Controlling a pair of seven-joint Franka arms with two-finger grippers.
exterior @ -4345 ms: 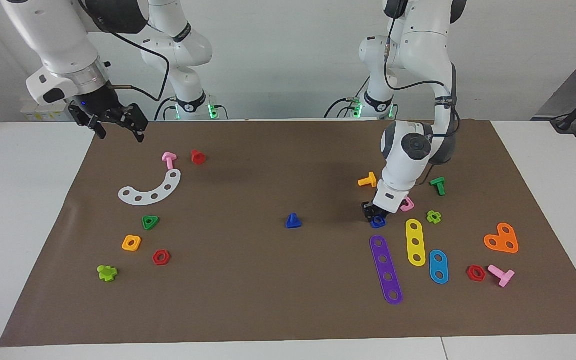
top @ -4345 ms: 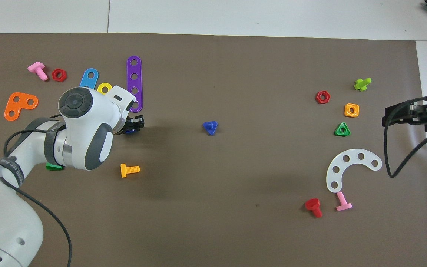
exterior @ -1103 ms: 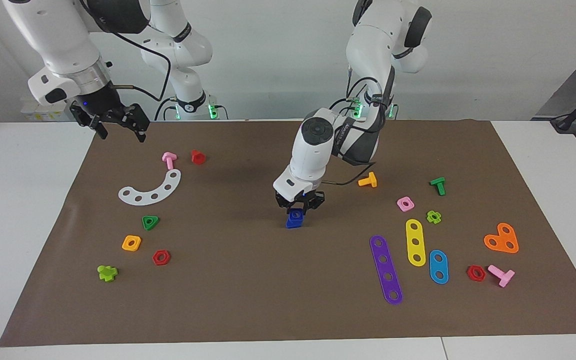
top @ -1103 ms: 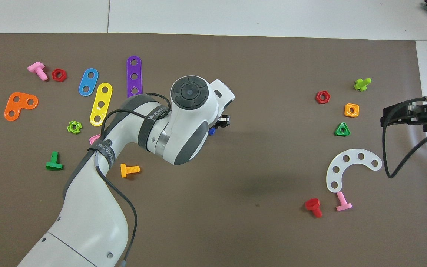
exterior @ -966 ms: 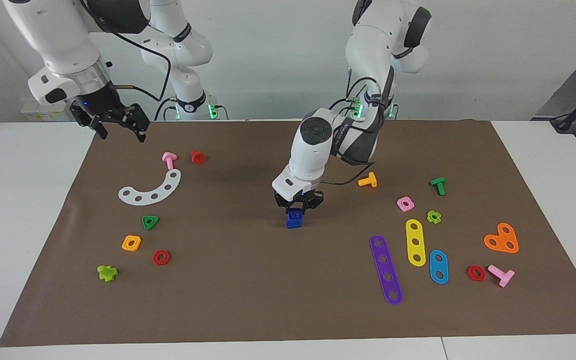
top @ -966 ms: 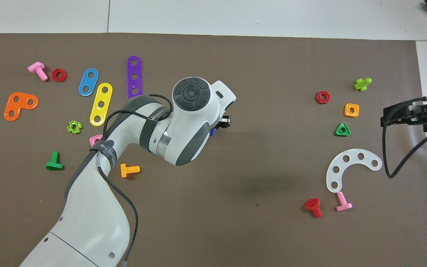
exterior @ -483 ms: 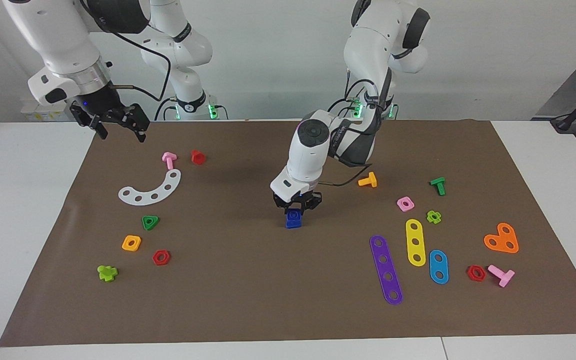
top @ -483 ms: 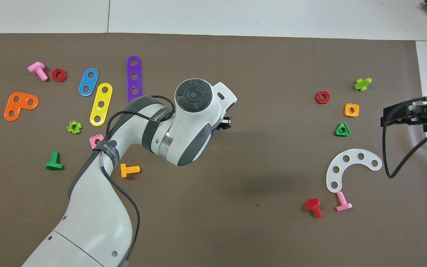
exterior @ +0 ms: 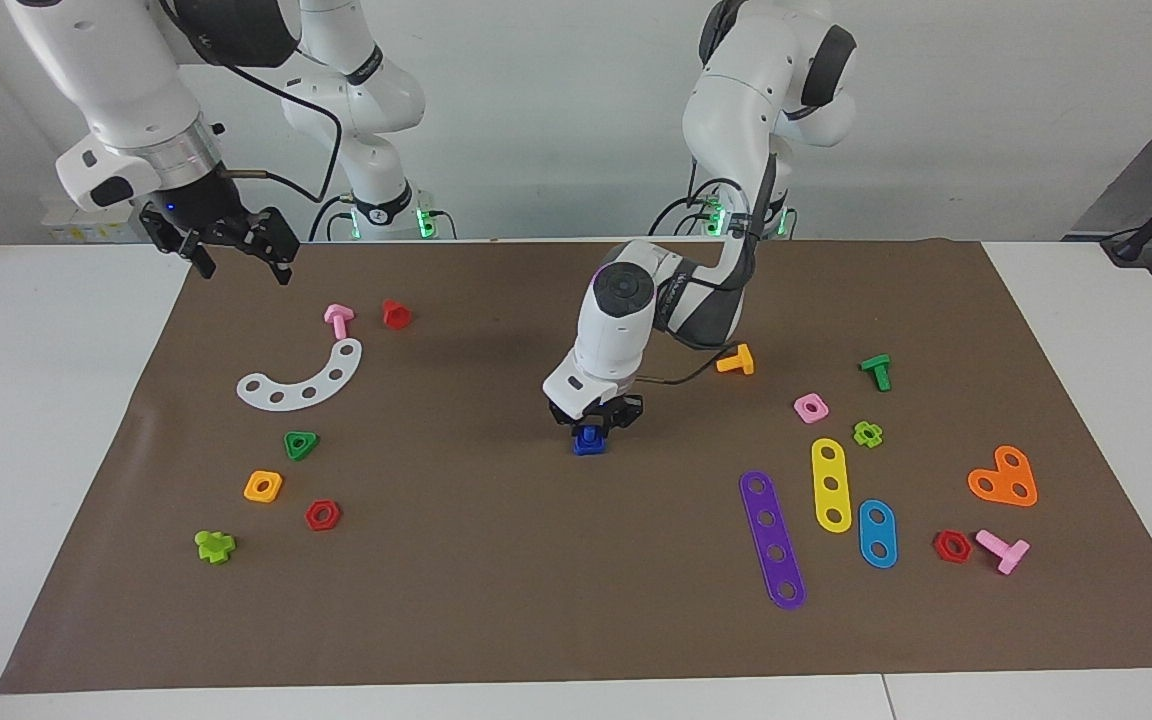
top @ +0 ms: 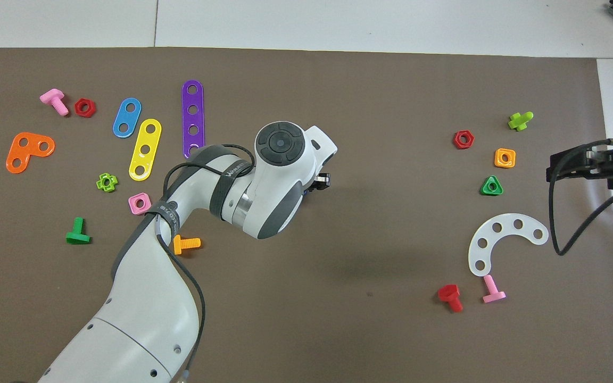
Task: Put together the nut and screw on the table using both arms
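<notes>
While the left gripper [exterior: 593, 418] is pressing down at the middle of the facing view, its fingers are gripping the nut [exterior: 590, 433] and setting it onto the screw [exterior: 589, 447], which is standing on the brown mat of the table [exterior: 496, 590]. The two blue pieces are touching, so I judge the seating step to be in hand, with the threading not yet done. In the upper left of that frame the right gripper [exterior: 236, 245] is waiting in the air over the mat's edge, its fingers standing apart and holding nothing.

In the overhead view, the left arm's white wrist is covering nearly everything at the centre; only one black fingertip [top: 321, 182] and a sliver of blue are peeking out beside it. The right gripper [top: 554, 173] is showing at the middle right edge.

The next move probably calls for letting go of the nut on the screw and moving the left gripper away.
</notes>
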